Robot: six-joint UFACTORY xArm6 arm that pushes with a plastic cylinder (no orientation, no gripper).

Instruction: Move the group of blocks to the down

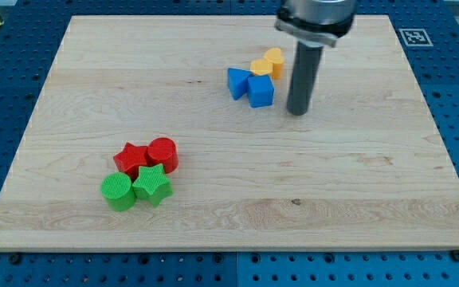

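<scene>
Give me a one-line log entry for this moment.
my tip: right of blue cube | upper group: blue cube, blue block, two yellow blocks | lower-left cluster: red and green blocks untouched

Bright, even overhead light, mostly sharp.
Soft short shadows beneath the red cylinder [164,153] and green star [153,185], more toward the view's bottom; faint sheen on the wooden board [357,191] at the view's right of them; slight blur on the rod's housing [315,17] at the view's top.
</scene>
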